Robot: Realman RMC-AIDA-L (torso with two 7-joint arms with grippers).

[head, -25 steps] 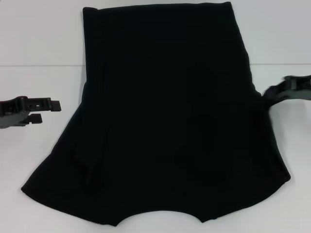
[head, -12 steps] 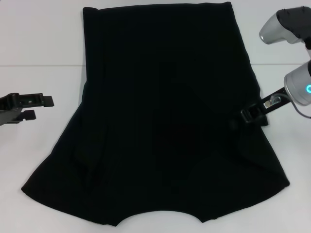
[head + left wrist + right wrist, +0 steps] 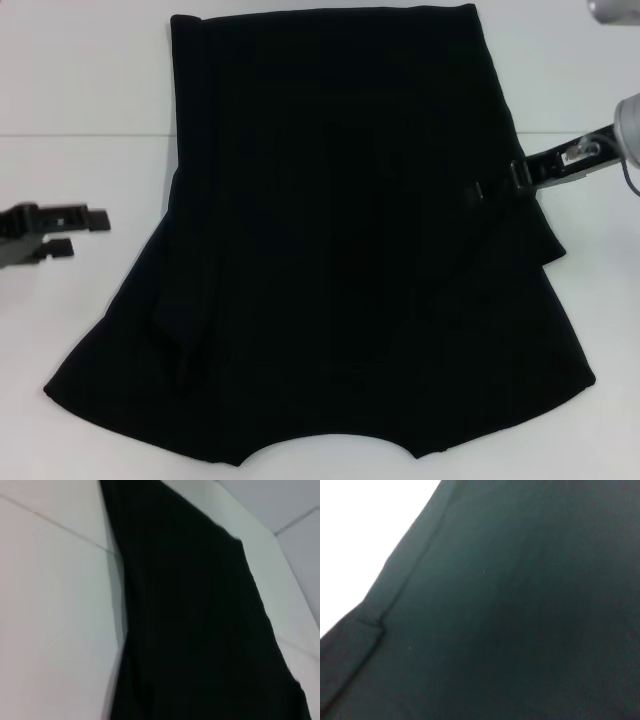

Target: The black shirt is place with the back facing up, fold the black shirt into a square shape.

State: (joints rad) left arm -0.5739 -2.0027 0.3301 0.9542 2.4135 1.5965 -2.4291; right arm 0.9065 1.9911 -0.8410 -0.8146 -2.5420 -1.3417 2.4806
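Note:
The black shirt (image 3: 300, 290) lies spread on the white table (image 3: 80, 90), plain side up, wider at the near end. My right gripper (image 3: 487, 189) is over the shirt's right side, opening to release the cloth's right edge, which is lifted and drawn inward into a fold (image 3: 535, 240). The right wrist view is filled by the black shirt (image 3: 520, 605), showing a stitched hem (image 3: 395, 590). My left gripper (image 3: 85, 230) hovers open beside the shirt's left edge, not touching it. In the left wrist view the black shirt (image 3: 200, 630) lies on the table.
A seam line (image 3: 70, 135) crosses the white table behind the left gripper. White table surface shows on both sides of the shirt, and the right arm's grey link (image 3: 628, 125) is at the right edge.
My right gripper came in from the table's right onto the shirt, took the right edge and carried it inward and farther away. The left gripper barely shifted.

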